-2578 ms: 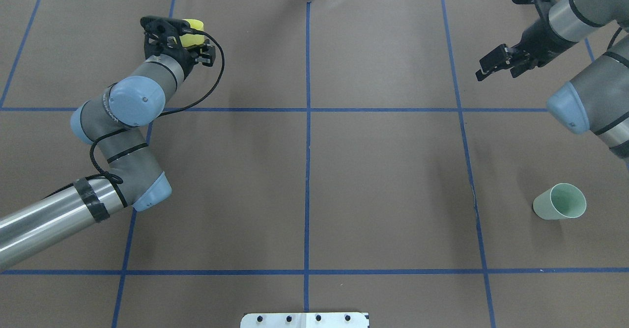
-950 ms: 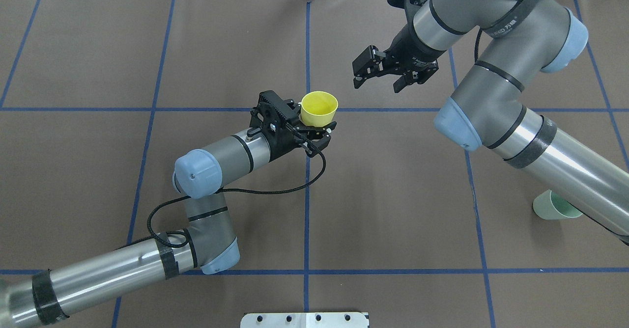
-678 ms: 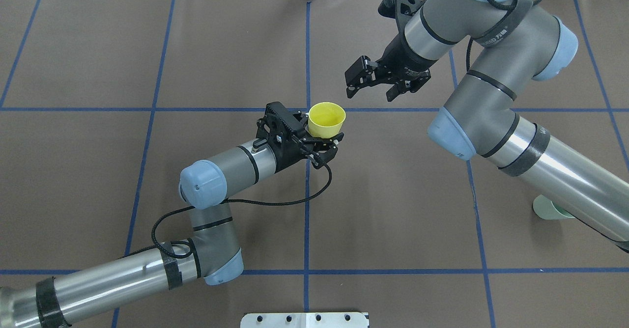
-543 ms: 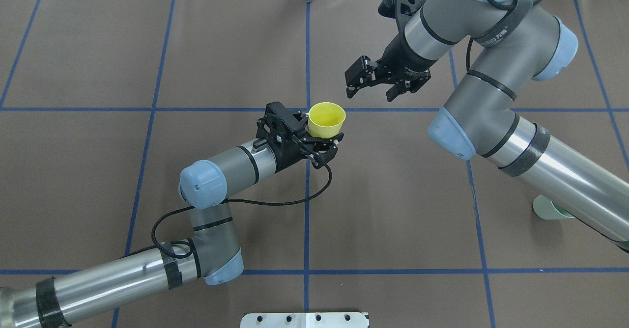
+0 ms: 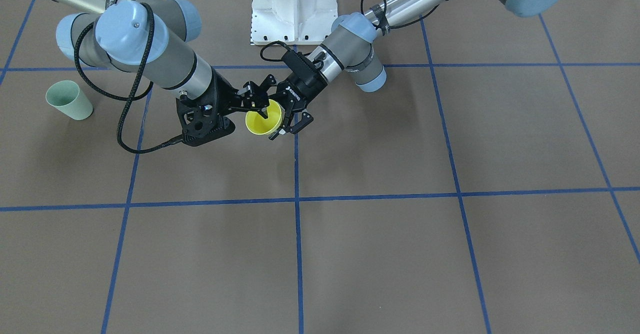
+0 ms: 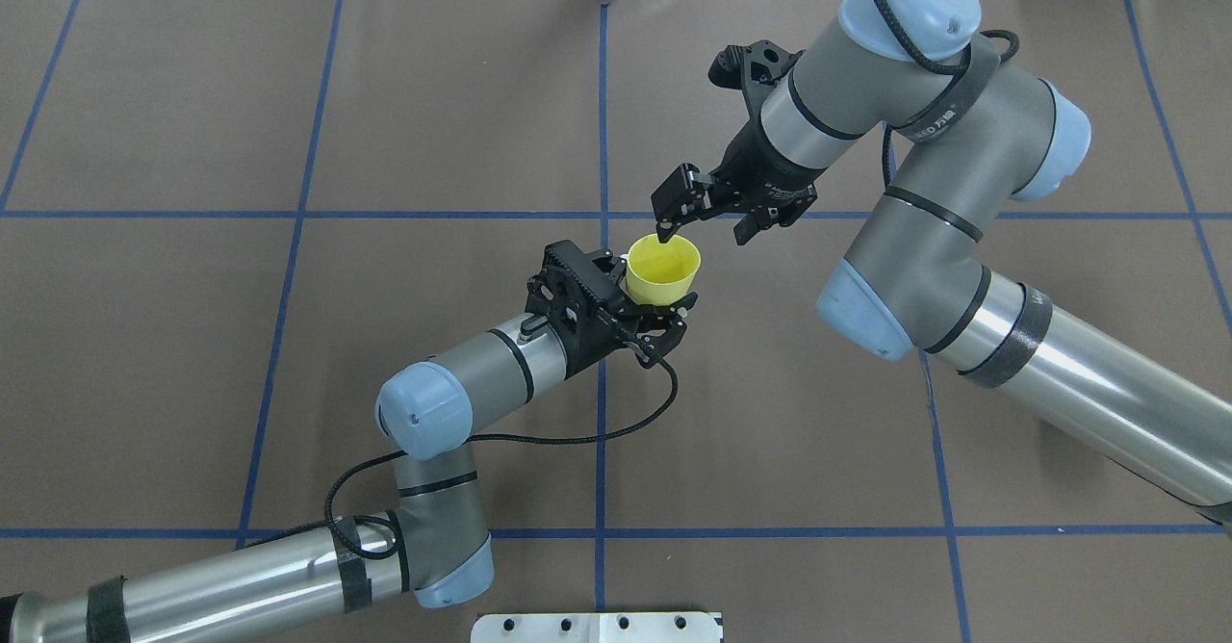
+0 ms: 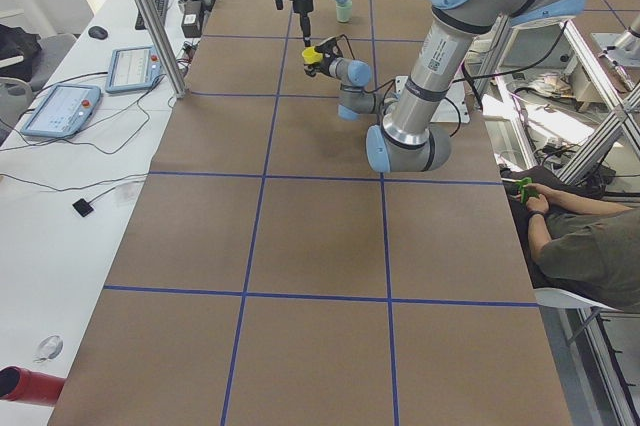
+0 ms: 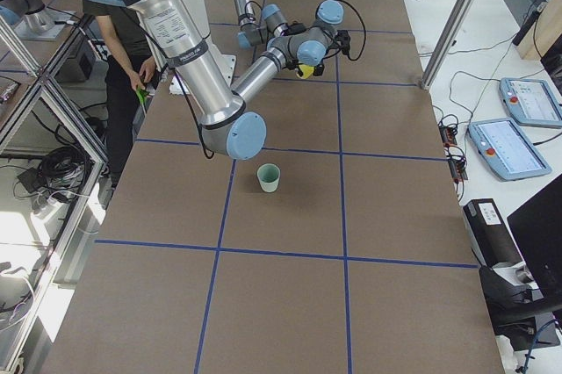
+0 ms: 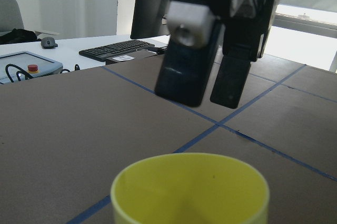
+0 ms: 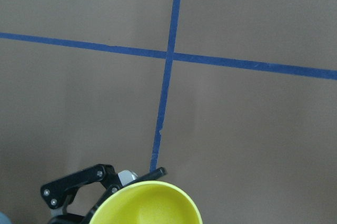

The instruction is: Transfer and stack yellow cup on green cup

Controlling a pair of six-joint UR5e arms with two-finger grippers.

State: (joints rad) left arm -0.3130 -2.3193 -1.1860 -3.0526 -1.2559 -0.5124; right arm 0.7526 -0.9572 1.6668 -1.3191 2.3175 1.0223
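Note:
The yellow cup [image 6: 662, 270] is upright near the table's middle, off the surface, held low on its wall by my left gripper [image 6: 656, 298], which is shut on it. It also shows in the front view [image 5: 262, 119] and fills the bottom of the left wrist view [image 9: 189, 190]. My right gripper [image 6: 705, 230] is open just beyond and above the cup, with one fingertip [image 6: 664, 234] at its far rim. Both of its fingers [image 9: 184, 56] hang over the cup in the left wrist view. The green cup [image 5: 69, 100] stands upright, far off on my right. My right arm hides it in the overhead view.
The white robot base plate [image 5: 292, 9] is at my edge of the table. A black cable [image 6: 577, 431] loops from the left wrist over the table. A seated person [image 7: 570, 236] and metal frame posts [image 8: 448, 23] are beside the table.
My left arm has carried the yellow cup from the far left to the middle. My right arm has swung in from the right, and its open gripper has moved across to the cup's rim.

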